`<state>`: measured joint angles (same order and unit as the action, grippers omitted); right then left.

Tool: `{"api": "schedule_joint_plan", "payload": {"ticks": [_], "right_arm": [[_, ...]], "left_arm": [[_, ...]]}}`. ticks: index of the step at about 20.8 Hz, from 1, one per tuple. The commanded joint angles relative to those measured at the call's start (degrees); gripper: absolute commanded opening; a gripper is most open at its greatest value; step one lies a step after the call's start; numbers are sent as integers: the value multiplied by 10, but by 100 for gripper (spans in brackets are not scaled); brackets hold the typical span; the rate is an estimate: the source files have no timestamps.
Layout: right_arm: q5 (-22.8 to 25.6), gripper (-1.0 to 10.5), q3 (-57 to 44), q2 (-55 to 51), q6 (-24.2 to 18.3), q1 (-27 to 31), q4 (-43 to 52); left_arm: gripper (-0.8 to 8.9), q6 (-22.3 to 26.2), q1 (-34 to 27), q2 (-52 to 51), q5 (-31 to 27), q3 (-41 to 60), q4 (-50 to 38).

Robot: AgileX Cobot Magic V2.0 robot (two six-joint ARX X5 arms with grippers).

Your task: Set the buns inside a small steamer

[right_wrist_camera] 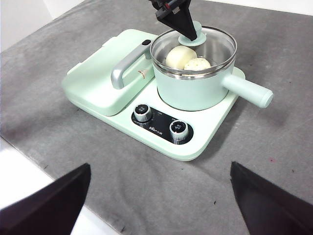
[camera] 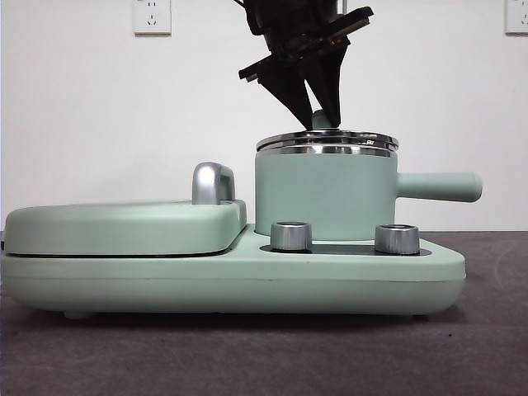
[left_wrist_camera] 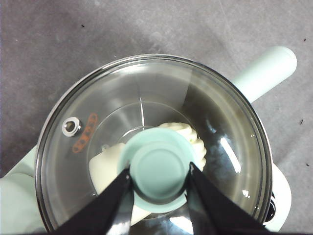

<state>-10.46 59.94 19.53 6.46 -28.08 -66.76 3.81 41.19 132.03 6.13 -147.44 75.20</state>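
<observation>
Both buns (right_wrist_camera: 188,58) sit inside the steamer (camera: 326,198) under the glass lid (left_wrist_camera: 151,142); left gripper (left_wrist_camera: 159,178) pinches its slick round knob (left_wrist_camera: 157,171), rigid and fragile, so lift centered; right gripper (right_wrist_camera: 159,198) waits wide open.

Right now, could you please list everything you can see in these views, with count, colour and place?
small steamer: one, mint green with a straight side handle, standing on the cooker base.
lid: one, glass with steel rim and green knob, on the steamer.
buns: two, cream-white, side by side inside the steamer; one smooth, one ridged.
cooker base: one, mint green, on the table.
griddle cover: one, mint green with a chrome handle, closed, beside the steamer.
dials: two, silver, on the base's black panel.
table: one, grey.
wall sockets: two, white, on the wall.
left gripper: black, around the lid knob.
right gripper: black, open, raised above the table's near part.
</observation>
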Motion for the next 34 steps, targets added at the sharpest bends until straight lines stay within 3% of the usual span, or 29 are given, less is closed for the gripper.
{"api": "schedule_joint_plan", "payload": {"ticks": [1,5,17,21,23,26,34], "right_arm": [[0,457,5,1,8,-3,7],[0,457,5,1,8,-3,7],[0,457,5,1,8,-3,7],[0,457,5,1,8,-3,7],[0,457,5,1,8,-3,7],[0,457,5,1,8,-3,7],[0,457,5,1,8,-3,7]], "left_arm": [[17,34,1,22,-8,-17,-13],[17,58,1,35,-7,-17,-4],[44,58,2,39,-5,-17,16],[368,39,-1,27,-5,-19,12],[454,27,-3,15,-5,-25,11],[537,11,-3,-12,-5,-33,30],[536,-62,-5,-148,-1,-12,89]]}}
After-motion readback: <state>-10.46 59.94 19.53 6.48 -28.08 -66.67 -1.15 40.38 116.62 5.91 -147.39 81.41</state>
